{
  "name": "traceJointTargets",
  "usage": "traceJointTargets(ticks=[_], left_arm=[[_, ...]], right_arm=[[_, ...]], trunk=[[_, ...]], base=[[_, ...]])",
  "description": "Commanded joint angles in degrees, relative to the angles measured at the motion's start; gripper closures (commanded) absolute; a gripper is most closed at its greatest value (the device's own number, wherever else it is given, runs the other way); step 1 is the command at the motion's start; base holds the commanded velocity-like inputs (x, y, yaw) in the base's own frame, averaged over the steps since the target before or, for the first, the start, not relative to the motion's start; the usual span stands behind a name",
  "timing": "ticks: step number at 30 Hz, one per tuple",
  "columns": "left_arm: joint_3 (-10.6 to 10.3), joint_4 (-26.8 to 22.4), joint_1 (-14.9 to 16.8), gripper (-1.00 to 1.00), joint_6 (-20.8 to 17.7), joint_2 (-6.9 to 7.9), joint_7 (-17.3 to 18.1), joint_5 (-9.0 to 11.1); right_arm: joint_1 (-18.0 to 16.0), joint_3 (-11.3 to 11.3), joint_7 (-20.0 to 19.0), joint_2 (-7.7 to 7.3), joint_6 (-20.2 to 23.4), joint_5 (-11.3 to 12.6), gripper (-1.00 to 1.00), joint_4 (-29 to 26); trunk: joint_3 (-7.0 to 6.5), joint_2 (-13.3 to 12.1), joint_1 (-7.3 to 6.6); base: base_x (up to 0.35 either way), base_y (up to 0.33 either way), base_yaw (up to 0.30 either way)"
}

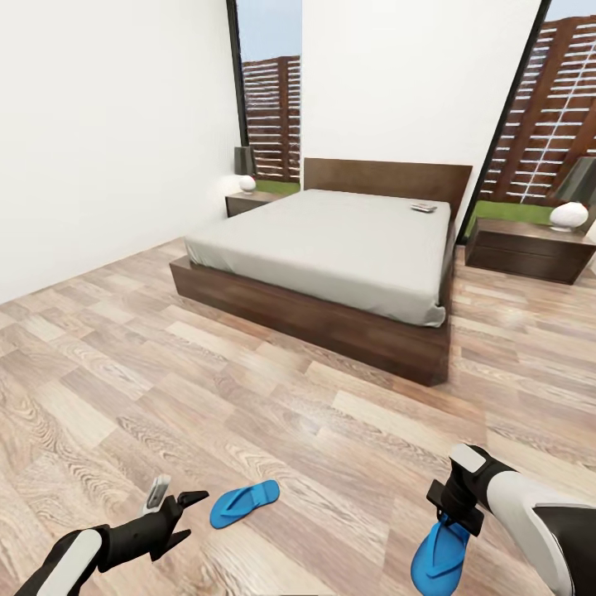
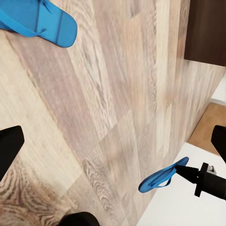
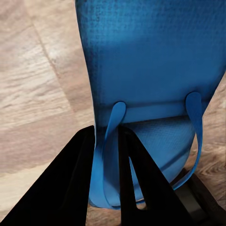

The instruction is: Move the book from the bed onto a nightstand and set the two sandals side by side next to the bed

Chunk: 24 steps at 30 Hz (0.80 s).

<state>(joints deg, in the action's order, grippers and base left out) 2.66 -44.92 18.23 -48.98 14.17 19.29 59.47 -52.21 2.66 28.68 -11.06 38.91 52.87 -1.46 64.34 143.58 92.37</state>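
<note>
One blue sandal [image 1: 242, 503] lies flat on the wood floor, just right of my open left gripper [image 1: 187, 517]. That sandal [image 2: 40, 21] also shows in the left wrist view, ahead of the spread fingers [image 2: 9, 147]. My right gripper [image 1: 451, 517] is shut on the strap of the second sandal [image 1: 439, 559], which hangs toe-down above the floor. In the right wrist view the black fingers [image 3: 77, 174] pinch its strap [image 3: 110, 123]. Farther off stands the bed [image 1: 331, 319]. The book [image 1: 424, 208] lies on the mattress near the headboard. A nightstand [image 1: 248, 201] flanks the bed on each side [image 1: 530, 248].
Each nightstand carries a white round lamp [image 1: 247, 183] [image 1: 569, 215]. Tall dark-framed windows [image 1: 269, 99] stand behind both. A white wall [image 1: 108, 132] runs along the left. Open wood floor [image 1: 248, 397] lies between me and the bed.
</note>
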Motion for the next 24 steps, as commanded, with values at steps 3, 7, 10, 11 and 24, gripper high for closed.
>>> traceJointTargets(ticks=[3, 7, 10, 11, 24], left_arm=[[0.2, 0.0, 0.0, -1.0, -0.4, -0.02, 0.2, -0.1], [0.2, 0.0, 0.0, -1.0, -0.4, -0.02, 0.2, -0.1], [0.2, 0.0, 0.0, -1.0, -0.3, -0.02, 0.2, -0.1], [0.2, 0.0, 0.0, -1.0, -0.3, -0.02, 0.2, -0.1], [0.2, 0.0, 0.0, -1.0, -0.4, -0.02, 0.2, -0.1]], right_arm=[[0.0, 0.3, 0.2, -0.01, 0.1, 0.6, 1.0, -0.1], [0.0, 0.2, 0.3, -0.01, 0.1, 0.5, 1.0, -0.1], [0.0, 0.2, 0.3, -0.03, 0.1, 0.4, 1.0, -0.1], [0.0, 0.3, 0.3, -0.03, 0.1, 0.4, 1.0, -0.1], [0.0, 0.3, 0.3, -0.01, 0.1, 0.4, 1.0, -0.1]], trunk=[[0.05, 0.0, 0.0], [0.05, 0.0, 0.0], [0.05, 0.0, 0.0], [0.05, 0.0, 0.0], [0.05, 0.0, 0.0]], base=[[0.111, 0.0, 0.0], [0.111, 0.0, 0.0], [0.111, 0.0, 0.0], [0.111, 0.0, 0.0], [0.113, 0.045, -0.022]])
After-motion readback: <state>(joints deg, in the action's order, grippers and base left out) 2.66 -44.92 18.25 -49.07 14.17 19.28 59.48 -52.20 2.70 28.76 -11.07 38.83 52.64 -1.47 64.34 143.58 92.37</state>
